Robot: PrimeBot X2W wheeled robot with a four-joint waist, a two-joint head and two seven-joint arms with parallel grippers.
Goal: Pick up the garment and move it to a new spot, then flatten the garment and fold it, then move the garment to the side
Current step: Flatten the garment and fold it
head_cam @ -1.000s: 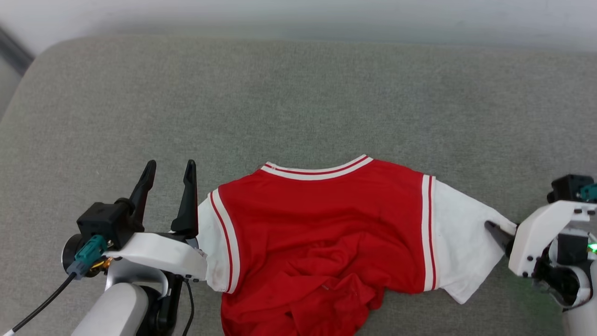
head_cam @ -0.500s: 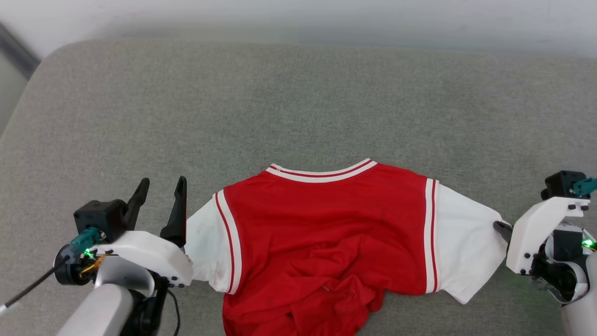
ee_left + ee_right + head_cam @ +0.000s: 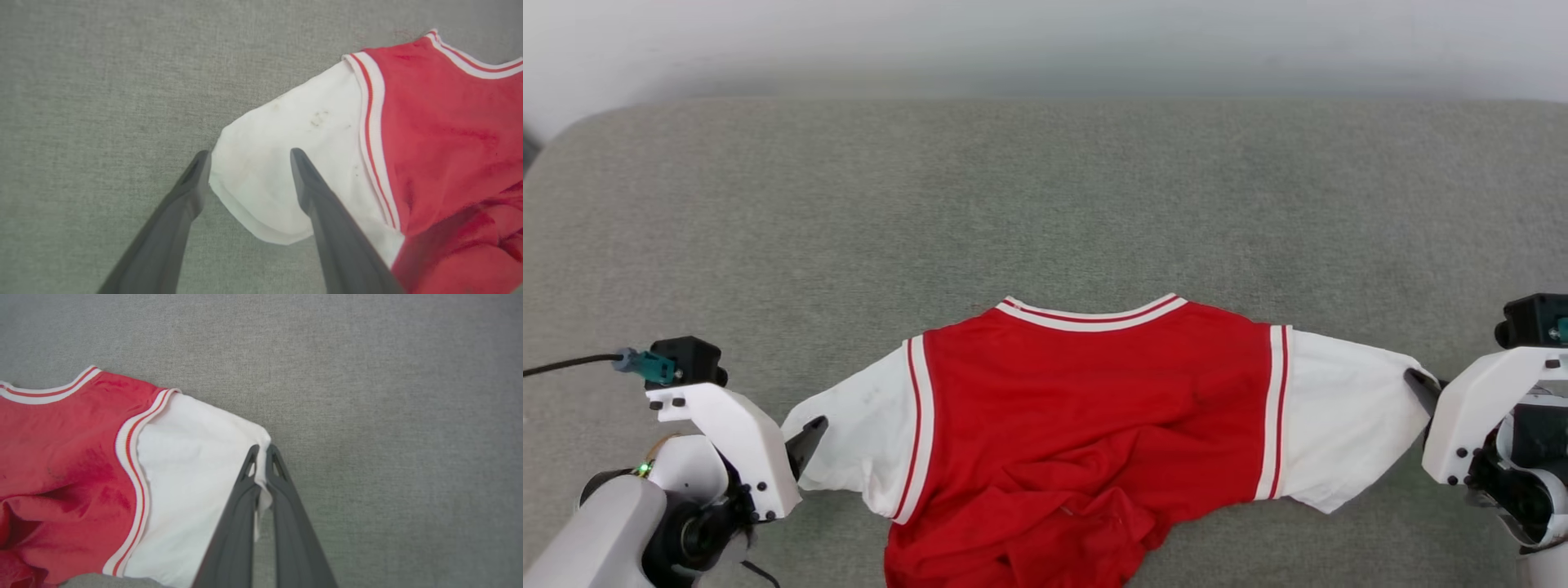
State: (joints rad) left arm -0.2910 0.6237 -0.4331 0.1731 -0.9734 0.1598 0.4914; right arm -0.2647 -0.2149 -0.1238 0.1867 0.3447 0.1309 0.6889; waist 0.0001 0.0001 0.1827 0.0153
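COUNT: shirt: one, red | sleeves: two, white | striped trim bands: three, at neck and both shoulders | grippers: two, left gripper and right gripper | dark fingers: four, two apiece | grey cushion: one | cable: one

We saw our right gripper closed tightly on the white sleeve's edge of the garment, which lay on the grey fabric surface.
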